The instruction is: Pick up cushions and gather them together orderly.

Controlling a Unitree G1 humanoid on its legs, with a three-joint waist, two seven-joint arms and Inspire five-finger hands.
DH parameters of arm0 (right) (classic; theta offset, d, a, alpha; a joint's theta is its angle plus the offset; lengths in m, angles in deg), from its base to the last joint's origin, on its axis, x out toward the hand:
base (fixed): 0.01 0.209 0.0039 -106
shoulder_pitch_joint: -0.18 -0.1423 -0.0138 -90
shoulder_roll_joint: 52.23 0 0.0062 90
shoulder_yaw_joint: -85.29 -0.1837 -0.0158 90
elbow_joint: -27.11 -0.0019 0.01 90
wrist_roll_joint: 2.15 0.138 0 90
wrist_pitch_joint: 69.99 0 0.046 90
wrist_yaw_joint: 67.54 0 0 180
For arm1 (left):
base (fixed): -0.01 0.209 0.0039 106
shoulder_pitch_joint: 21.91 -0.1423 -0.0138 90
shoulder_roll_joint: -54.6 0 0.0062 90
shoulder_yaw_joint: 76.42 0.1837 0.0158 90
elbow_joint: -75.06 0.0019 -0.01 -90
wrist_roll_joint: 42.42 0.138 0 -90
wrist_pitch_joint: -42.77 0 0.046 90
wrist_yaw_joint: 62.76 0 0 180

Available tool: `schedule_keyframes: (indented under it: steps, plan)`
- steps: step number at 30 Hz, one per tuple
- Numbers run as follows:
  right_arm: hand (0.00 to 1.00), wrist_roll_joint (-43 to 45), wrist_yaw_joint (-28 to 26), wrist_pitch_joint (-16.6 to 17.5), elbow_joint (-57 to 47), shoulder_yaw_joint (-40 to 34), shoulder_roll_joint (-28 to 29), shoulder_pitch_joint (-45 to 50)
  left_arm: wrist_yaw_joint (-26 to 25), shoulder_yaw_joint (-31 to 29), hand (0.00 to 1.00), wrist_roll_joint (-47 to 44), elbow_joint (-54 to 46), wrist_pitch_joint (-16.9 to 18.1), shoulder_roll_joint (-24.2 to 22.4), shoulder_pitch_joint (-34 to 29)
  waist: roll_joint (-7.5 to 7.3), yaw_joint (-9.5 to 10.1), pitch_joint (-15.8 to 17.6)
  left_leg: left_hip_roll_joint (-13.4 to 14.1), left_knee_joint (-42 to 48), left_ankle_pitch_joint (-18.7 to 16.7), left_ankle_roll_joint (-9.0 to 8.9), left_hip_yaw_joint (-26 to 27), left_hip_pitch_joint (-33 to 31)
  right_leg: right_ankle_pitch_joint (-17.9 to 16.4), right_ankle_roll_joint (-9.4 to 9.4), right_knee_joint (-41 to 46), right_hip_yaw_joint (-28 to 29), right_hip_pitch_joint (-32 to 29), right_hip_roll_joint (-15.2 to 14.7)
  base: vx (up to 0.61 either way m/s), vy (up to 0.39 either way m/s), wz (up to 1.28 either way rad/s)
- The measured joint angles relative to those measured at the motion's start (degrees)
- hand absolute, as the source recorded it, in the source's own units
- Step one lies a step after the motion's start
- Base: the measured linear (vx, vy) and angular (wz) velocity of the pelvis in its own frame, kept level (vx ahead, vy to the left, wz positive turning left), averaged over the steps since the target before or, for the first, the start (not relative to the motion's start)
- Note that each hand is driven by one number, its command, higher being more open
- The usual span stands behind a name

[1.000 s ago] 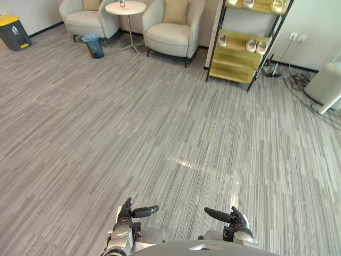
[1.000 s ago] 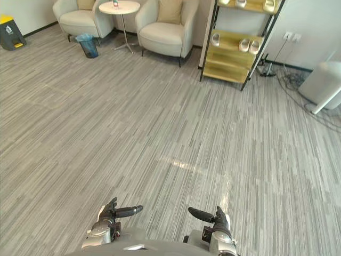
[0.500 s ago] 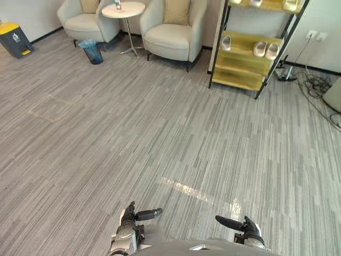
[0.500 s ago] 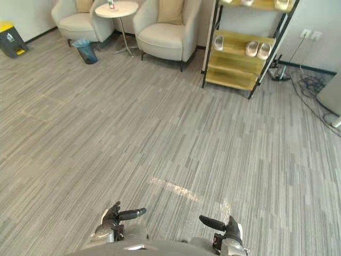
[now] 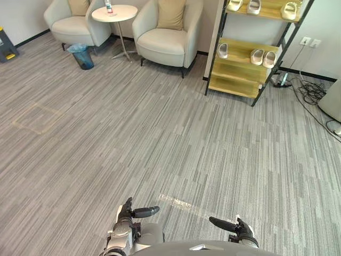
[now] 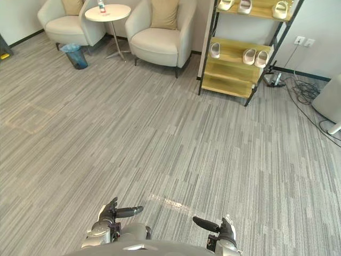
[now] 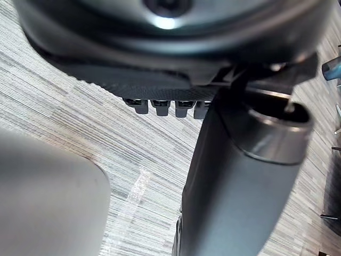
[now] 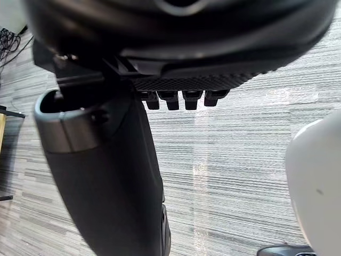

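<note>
A tan cushion (image 5: 171, 13) leans upright against the back of the nearer cream armchair (image 5: 162, 45) at the far side of the room. A second tan cushion (image 5: 78, 6) stands in the other armchair (image 5: 69, 26) further left. My left hand (image 5: 128, 213) and right hand (image 5: 238, 229) hover high over the grey striped floor, far from both cushions. Each is open and holds nothing, with the thumb pointing inward. In the wrist views the left thumb (image 7: 240, 186) and right thumb (image 8: 112, 170) stand out over bare floor.
A round white side table (image 5: 114, 13) with a bottle stands between the armchairs, a blue bin (image 5: 82, 56) beside it. A yellow shelf rack (image 5: 245, 58) holding slippers stands at the back right. Cables (image 5: 314, 90) trail on the floor at the right.
The whole picture has shifted, so the camera has moved: armchairs and shelf now sit a little lower and more fully in view. Both hands hold the same open pose.
</note>
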Motion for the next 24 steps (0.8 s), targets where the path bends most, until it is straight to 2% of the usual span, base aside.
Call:
schedule_keyframes:
  steps: [1,2,4,5,6,7,8,9,12,14,18,24]
  plan:
    - [1.0,0.14,-0.11,0.03,-0.2,-0.47,-0.2,0.72,-0.07,-0.05,1.0,-0.01,0.07,-0.01,0.23,-0.15,-0.04,-0.31,0.17,0.13,-1.02,-0.26,0.42,-0.17,1.77,0.02,0.62,7.06,0.17,-2.87,-0.76,0.1,-0.033,0.03]
    - [1.0,0.09,-0.06,0.08,-0.79,-0.25,-0.07,1.12,-0.16,-0.04,1.0,0.02,0.21,-0.02,0.37,-0.24,-0.34,-0.36,-0.03,0.34,-1.72,-0.55,0.57,-0.32,3.05,-2.49,-0.53,7.79,0.17,-4.19,-0.89,0.1,-0.044,0.05]
    - [1.0,0.09,-0.12,0.36,-1.23,0.22,-0.07,1.21,-0.15,-0.04,1.0,0.05,0.29,0.0,0.37,-0.35,-0.29,-0.45,-0.11,0.88,-2.48,-0.64,0.38,-0.68,3.71,-4.36,-0.63,5.74,0.11,-5.91,-0.73,0.06,-0.074,0.18]
    - [1.0,0.07,-0.18,0.81,-1.2,0.83,-0.17,1.23,-0.02,-0.15,1.0,0.05,0.54,0.01,0.47,-0.39,-0.36,-0.81,-0.25,1.14,-2.46,-0.75,-0.46,-2.17,3.53,-4.02,-0.4,-2.05,0.55,-6.6,-0.49,0.07,-0.18,0.48]
    - [1.0,0.13,-0.18,0.93,-1.08,0.93,0.0,1.62,0.03,-0.63,1.0,0.12,0.66,0.08,0.71,-0.36,-1.23,-0.78,-0.77,0.31,-1.91,-1.14,-1.36,-3.39,2.96,-2.07,0.8,-8.89,0.91,-6.21,-0.89,0.15,-0.257,0.64]
    - [1.0,0.09,-0.3,0.54,-0.91,0.58,0.05,1.79,-0.15,-1.65,1.0,0.05,1.86,-0.06,-0.04,-0.21,-0.59,-0.93,-1.98,0.77,-2.01,-1.22,-1.83,-4.51,2.74,-2.35,0.9,-11.29,0.1,-4.96,-0.19,0.12,-0.182,0.4]
    - [1.0,0.07,-0.29,0.54,-0.91,0.58,-0.02,1.88,-0.15,-1.82,1.0,0.07,1.97,-0.03,-0.22,-0.25,-0.39,-0.86,-2.19,0.9,-2.21,-1.14,-1.96,-4.64,2.65,-2.32,0.84,-11.65,-0.01,-4.92,0.01,0.18,-0.236,0.32]
    - [1.0,-0.02,-0.39,0.5,-0.91,0.59,-0.79,2.09,-0.18,-2.2,1.0,0.05,2.42,-0.05,-1.13,-0.48,0.65,-0.8,-2.75,1.81,-3.8,-0.5,-2.95,-5.06,2.8,-2.28,0.76,-13.53,-0.33,-4.27,1.04,0.11,-0.182,0.13]
    - [1.0,0.1,-0.36,0.18,-0.31,-0.52,-1.41,2.1,-0.14,-2.17,1.0,0.1,2.5,-0.04,-1.7,-1.07,2.09,-0.82,-3.54,3.38,-6.36,-0.15,-3.44,-5.11,4.35,-1.62,-0.21,-16.47,-0.56,-2.42,2.94,0.12,-0.2,0.0]
    - [1.0,0.1,-0.32,0.15,0.38,-0.61,-1.31,1.97,0.21,-1.92,1.0,0.12,2.68,-0.04,-1.59,-1.12,1.79,-0.83,-3.51,4.21,-7.96,-0.11,-3.5,-5.3,6.25,-1.18,-0.7,-18.43,-0.68,-0.43,3.99,0.09,-0.124,-0.04]
    - [1.0,0.11,-0.34,0.14,1.7,-1.13,-1.46,1.57,0.32,-1.41,1.0,0.09,4.09,-0.02,-0.91,-0.72,1.57,-0.94,-3.8,4.11,-9.17,-0.02,-3.64,-6.47,7.02,-0.32,-0.61,-21.21,-0.96,1.11,4.47,0.07,-0.016,0.05]
    - [1.0,0.15,-0.39,0.21,3.25,-2.67,-1.58,0.9,0.31,2.44,1.0,0.07,4.76,0.03,0.38,-0.15,1.73,-1.0,-3.81,2.39,-9.56,0.05,-3.5,-7.95,7.86,2.03,-0.1,-25.93,-0.82,4.05,3.21,0.05,0.065,0.04]
